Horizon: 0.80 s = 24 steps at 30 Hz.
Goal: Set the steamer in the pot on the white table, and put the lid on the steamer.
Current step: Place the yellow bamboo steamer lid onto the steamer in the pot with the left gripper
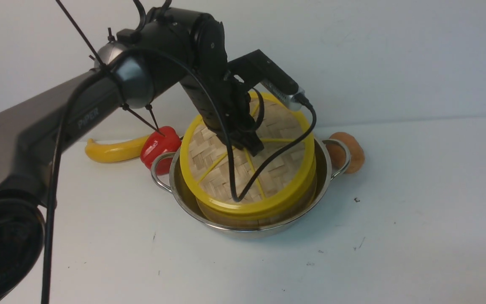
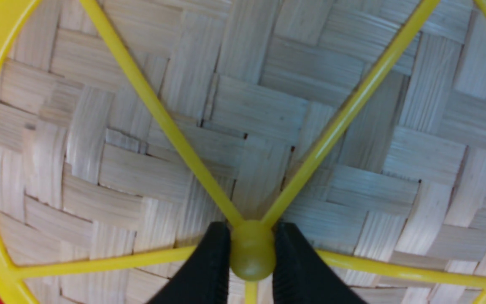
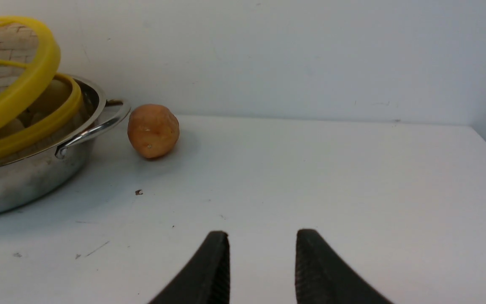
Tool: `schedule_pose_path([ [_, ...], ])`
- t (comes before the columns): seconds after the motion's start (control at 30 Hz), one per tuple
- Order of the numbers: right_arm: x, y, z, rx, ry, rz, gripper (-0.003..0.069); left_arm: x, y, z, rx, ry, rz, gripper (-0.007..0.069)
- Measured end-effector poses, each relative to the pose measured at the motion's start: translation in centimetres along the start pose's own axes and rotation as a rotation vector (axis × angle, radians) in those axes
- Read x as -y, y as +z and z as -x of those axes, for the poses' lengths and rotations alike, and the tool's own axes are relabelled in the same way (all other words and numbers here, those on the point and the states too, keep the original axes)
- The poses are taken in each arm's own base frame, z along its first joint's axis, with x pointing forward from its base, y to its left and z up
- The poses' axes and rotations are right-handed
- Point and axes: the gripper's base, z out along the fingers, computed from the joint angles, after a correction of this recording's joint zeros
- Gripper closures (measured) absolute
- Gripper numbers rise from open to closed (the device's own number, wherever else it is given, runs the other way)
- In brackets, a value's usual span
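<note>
**Clerk:** Item one, largest?

**Checker:** White table (image 1: 416, 211), one. It fills the lower two thirds of the front view.

**Clerk:** Next.

**Checker:** Left arm (image 1: 57, 122), one. It reaches from the lower left of the frame to the centre.

**Clerk:** Cookware?

**Checker:** Pot (image 1: 243, 231), one, steel, with two loop handles. It stands on the table at the centre of the frame.
Lid (image 1: 209, 156), one, woven with a yellow rim and spokes. It is tilted, with its near edge low on the steamer and its far edge raised.
Steamer (image 3: 28, 135), one. It sits inside the pot under the lid. The right wrist view shows a gap between its yellow rim and the lid's.

**Clerk:** Loose goods?

**Checker:** Banana (image 1: 112, 151), one, left of centre behind the pot.
Red pepper (image 1: 160, 145), one, between the banana and the pot's left handle.
Brown lump (image 1: 352, 152), one, rounded, just behind the right handle.

**Clerk:** Grippers?

**Checker:** Two.
Left gripper (image 2: 252, 228): its fingers are clamped on the lid's centre knob (image 2: 252, 257), one on each side.
Right gripper (image 3: 262, 261): its fingers are parted with nothing between them. It is high over bare table, and the front view does not show it.
</note>
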Motion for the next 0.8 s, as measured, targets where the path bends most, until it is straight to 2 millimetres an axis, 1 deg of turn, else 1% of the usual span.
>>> schedule_pose_path([
  [0.13, 0.0, 0.0, 0.0, 0.000, 0.000, 0.000, 0.0417, 0.3, 0.0, 0.2, 0.008, 0.021, 0.000, 0.0503],
  [0.33, 0.0, 0.0, 0.0, 0.000, 0.000, 0.000, 0.0417, 0.3, 0.2, 0.4, 0.019, 0.037, 0.011, 0.0503],
  [0.63, 0.0, 0.0, 0.0, 0.000, 0.000, 0.000, 0.0417, 0.2, 1.8, 0.1, -0.011, 0.049, 0.016, 0.0503],
  [0.8, 0.0, 0.0, 0.0, 0.000, 0.000, 0.000, 0.0417, 0.2, 1.9, 0.2, 0.002, 0.049, 0.022, 0.0503],
])
